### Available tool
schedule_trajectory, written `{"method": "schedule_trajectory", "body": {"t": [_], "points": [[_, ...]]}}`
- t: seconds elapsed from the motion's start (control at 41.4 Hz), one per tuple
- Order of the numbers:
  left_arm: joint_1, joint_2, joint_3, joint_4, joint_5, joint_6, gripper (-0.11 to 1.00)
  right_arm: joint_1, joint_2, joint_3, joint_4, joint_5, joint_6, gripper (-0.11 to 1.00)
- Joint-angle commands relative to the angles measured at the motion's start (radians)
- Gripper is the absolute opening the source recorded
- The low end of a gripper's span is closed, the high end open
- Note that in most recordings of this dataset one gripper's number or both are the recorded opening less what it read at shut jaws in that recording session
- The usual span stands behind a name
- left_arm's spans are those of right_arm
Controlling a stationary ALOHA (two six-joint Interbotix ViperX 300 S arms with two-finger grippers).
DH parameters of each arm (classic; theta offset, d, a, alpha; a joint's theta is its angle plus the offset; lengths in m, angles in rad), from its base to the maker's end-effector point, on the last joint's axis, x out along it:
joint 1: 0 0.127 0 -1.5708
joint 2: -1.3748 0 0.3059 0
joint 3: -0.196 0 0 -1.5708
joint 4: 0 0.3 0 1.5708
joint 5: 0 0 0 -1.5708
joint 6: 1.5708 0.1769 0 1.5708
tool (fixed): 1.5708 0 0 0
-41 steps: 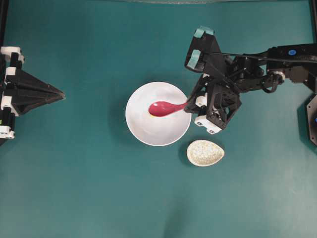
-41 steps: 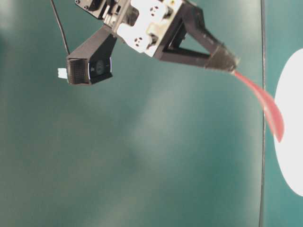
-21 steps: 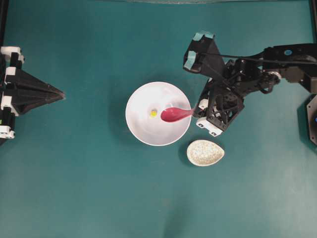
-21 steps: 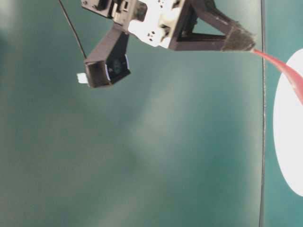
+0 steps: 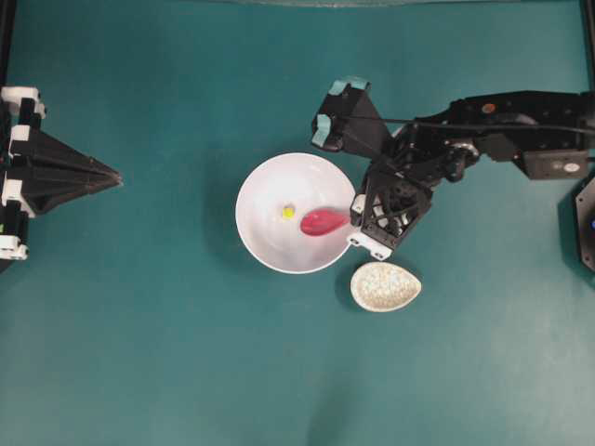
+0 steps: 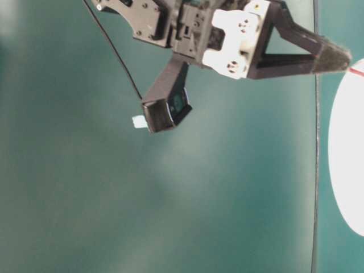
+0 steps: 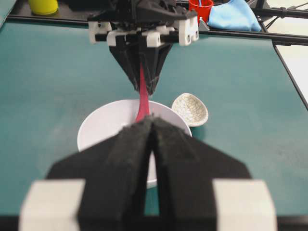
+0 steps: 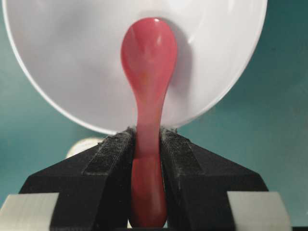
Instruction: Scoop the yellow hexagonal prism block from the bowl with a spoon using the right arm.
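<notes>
The white bowl (image 5: 256, 186) sits mid-table, and the tiny yellow hexagonal prism block (image 5: 288, 212) lies on its floor. The pink-red spoon (image 5: 323, 221) tilts down into the bowl, its scoop just right of the block and apart from it. My right gripper (image 5: 354, 219) is over the bowl's right rim, shut on the spoon's handle. In the right wrist view the spoon (image 8: 148, 57) runs from the right gripper (image 8: 147, 132) into the bowl (image 8: 72, 57); the block does not show there. My left gripper (image 5: 117, 177) rests shut at the far left, holding nothing.
A small speckled beige dish (image 5: 386, 286) lies just below and right of the bowl, under my right wrist. In the left wrist view a yellow cup (image 7: 43, 6), a red cup (image 7: 199, 7) and a blue cloth (image 7: 233, 14) sit beyond the table's far edge.
The scoop has drawn back to the right, uncovering the yellow block. My right wrist has then swung left toward the bowl's rim and the spoon now tilts more steeply. The left arm is unmoved.
</notes>
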State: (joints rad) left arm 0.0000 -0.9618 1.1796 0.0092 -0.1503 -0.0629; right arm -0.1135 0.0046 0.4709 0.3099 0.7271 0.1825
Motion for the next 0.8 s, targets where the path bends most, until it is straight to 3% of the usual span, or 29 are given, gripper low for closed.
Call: {"method": "schedule_trajectory", "body": {"t": [0.0,0.774], "points": [[0.002,0.005,-0.017,0.002,-0.006,-0.002,0.01,-0.002,-0.005,-0.029,-0.009,-0.011,-0.002,0.22],[0.0,0.005,-0.017,0.002,-0.005,-0.002,0.01,-0.011,0.043,-0.075,-0.063,-0.173,-0.006,0.22]]}}
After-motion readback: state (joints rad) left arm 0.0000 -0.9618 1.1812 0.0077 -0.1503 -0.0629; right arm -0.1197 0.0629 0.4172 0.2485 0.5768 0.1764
